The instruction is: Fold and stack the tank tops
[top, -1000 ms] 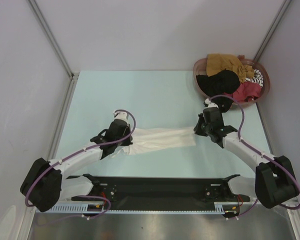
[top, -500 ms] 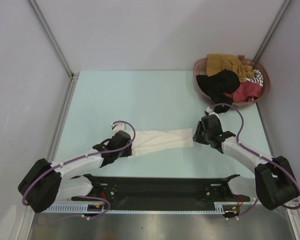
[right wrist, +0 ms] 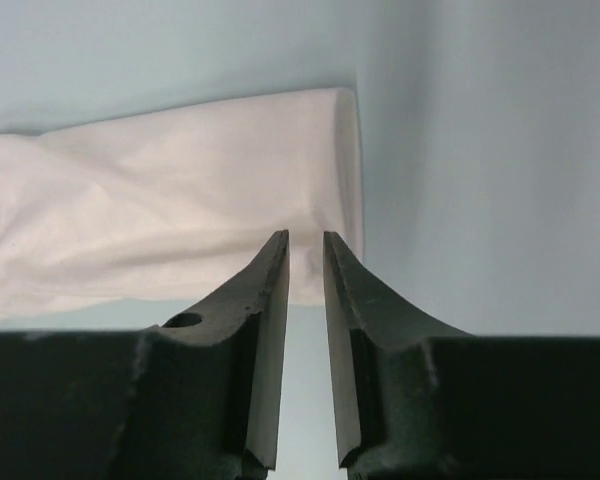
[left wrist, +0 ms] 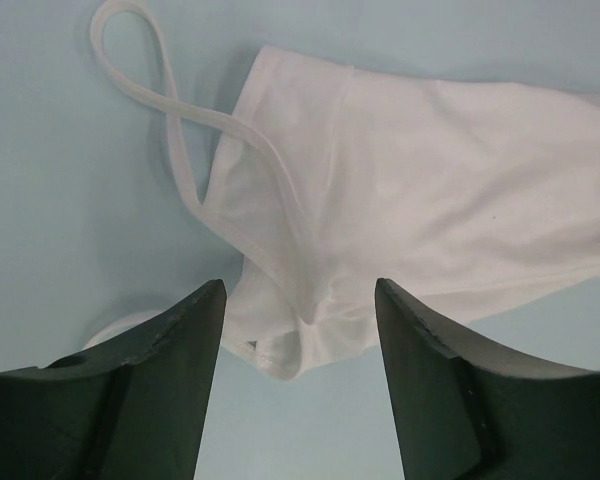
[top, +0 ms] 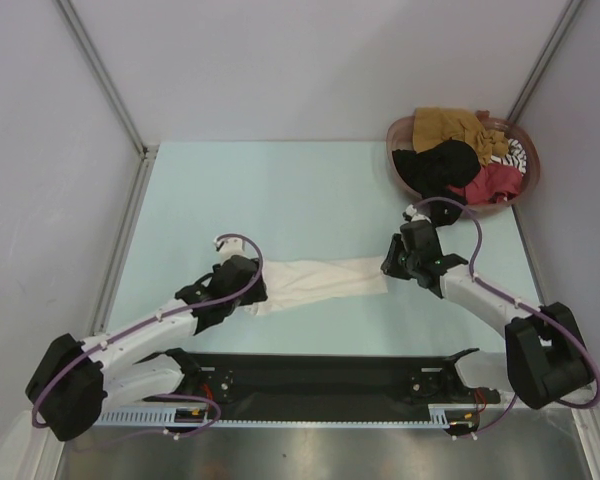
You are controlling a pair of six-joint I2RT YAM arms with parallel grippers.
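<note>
Pale blue-green and smooth, the table (top: 280, 190) sits between plain grey walls (top: 310, 70). A limp white sleeveless tank top (top: 320, 281) lies flat on it, drawn out into a long narrow band with soft creases running along its length.

At the white tank top's left end, the left wrist view shows a stitched hem and a thin white shoulder strap (left wrist: 140, 70) curling into a loop on the bare table. The corner of the cloth (left wrist: 430, 180) bunches into a small fold there. The left gripper (top: 255, 295) is at this end, its two dark, matte fingers (left wrist: 170, 390) set wide apart either side of the bunched corner and not pressing on it.

At the white tank top's right end the edge is straight and squared (right wrist: 160, 210). The right gripper (top: 388, 270) is at this edge, its tapered black fingers (right wrist: 260, 340) drawn close with only a narrow slit between them. The tips are right at the cloth's lower corner, but I cannot tell whether they pinch it.

Well apart from the white tank top, beyond its right end, a round reddish-brown plastic basket (top: 398, 165) stands in the table's corner. It is heaped with crumpled garments: a mustard-brown one (top: 450, 125), a black one (top: 435, 165), a red one (top: 495, 182) and a black-and-white striped one (top: 515, 152).

A purple cable (top: 475, 225) arcs over the right arm, which is white with black joints.
</note>
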